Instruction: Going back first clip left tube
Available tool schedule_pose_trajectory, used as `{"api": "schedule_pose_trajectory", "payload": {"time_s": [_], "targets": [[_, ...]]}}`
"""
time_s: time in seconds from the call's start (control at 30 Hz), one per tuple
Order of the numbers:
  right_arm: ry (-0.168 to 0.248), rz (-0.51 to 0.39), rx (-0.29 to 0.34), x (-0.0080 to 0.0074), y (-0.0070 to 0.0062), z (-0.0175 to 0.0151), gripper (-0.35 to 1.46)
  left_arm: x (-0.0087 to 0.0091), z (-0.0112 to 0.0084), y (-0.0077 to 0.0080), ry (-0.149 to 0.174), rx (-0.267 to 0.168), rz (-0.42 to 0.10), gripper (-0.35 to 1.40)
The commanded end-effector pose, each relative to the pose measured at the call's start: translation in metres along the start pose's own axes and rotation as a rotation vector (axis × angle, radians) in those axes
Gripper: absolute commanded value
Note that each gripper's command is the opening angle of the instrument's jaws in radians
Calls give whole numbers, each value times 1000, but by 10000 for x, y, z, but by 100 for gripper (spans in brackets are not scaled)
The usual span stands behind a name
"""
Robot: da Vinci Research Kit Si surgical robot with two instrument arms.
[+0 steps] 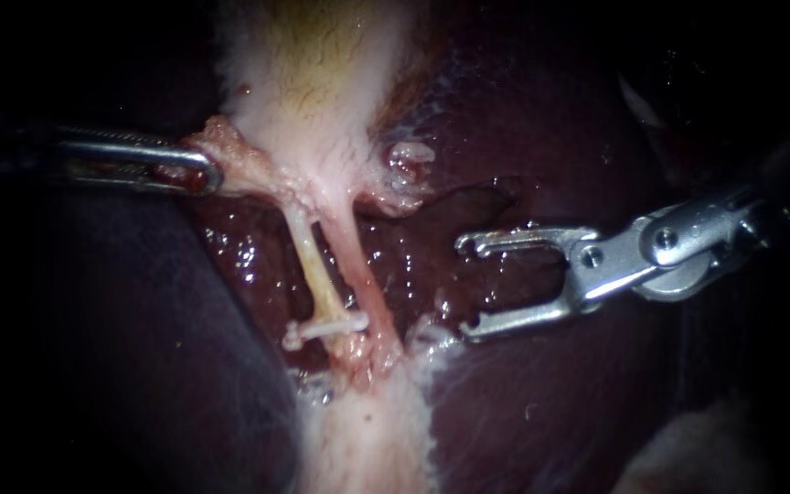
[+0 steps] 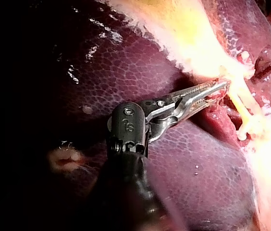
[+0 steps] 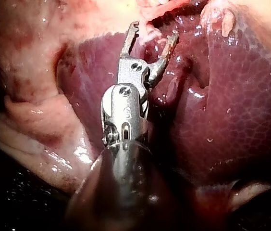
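Right of the clip (image 1: 326,327), right end effector (image 1: 466,286) gapes; left end effector (image 1: 205,173) grips gallbladder (image 1: 322,73).

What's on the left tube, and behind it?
One white clip crosses the left tube near its lower end. Wet dark liver shows behind; the clip's far side is hidden.

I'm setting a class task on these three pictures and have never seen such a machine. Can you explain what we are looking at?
This is a surgical robot working on a pig's liver and gallbladder. The wide picture comes from an endoscope close to the tissue; the other two come from cameras on each arm. The left instrument has its hand, two small jaws, shut on pale tissue beside the gallbladder. The right instrument has its hand open and empty. Between them run the left tube, carrying a white clip, and the right tube.
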Motion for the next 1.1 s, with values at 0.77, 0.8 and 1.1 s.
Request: {"api": "schedule_pose_trajectory", "payload": {"time_s": [0.77, 0.8, 1.1], "targets": [[1, -1, 5, -2, -2, -6, 50, -17, 36, -38, -12, 21, 18, -35], [1, -1, 5, -2, -2, -7, 50, -19, 38, -41, -14, 23, 19, -35], [1, -1, 5, -2, -2, -7, 50, -32, 53, -55, -27, 35, 27, -35]]}}
